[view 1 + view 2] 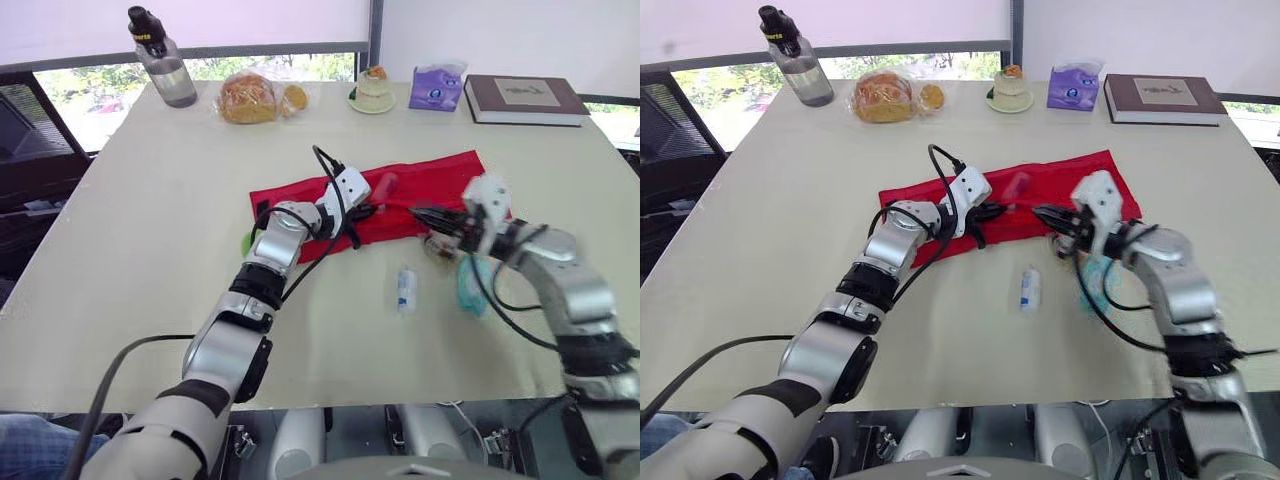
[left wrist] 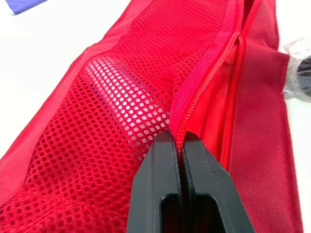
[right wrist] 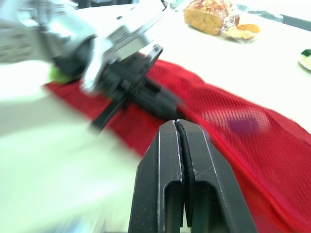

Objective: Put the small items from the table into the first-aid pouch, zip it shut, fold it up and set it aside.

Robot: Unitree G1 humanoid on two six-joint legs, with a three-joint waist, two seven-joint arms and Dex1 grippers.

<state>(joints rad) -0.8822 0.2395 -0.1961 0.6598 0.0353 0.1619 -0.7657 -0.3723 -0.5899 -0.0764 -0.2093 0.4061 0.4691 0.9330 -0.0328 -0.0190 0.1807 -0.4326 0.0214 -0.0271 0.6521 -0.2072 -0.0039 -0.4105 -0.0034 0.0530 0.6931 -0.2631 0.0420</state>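
First-aid pouch [image 1: 420,185], red and unfolded, lies flat across the middle of the table [image 1: 150,200], its mesh pocket facing up and the zipper [image 2: 228,73] parted along one long edge. A pale, elongated item [image 3: 243,120] shows through the mesh, so at least one thing seems to be inside already.

The left tool [image 2: 177,141] is clenched on the pouch at the zipper's edge, where mesh and zipper tape meet; it looks to be pinching the fabric itself. The right tool [image 3: 176,125] is clenched too, with nothing visibly between its fingers, and hovers just off the pouch's near edge, pointing toward the left one.

Loose on the table near the pouch are a small white tube [image 1: 405,289], a teal packet [image 1: 470,285] beside the right arm, and a clear-wrapped item [image 1: 437,247] just under the right wrist. A green object [image 1: 247,242] peeks out beside the left forearm.

By my reading the filling step is in hand, with the left tool holding the opening. The next move calls for the right tool to release, take one of the loose items, likely the tube, and slide it through the gap while the left holds the edge lifted. Zipping and folding are not yet begun.
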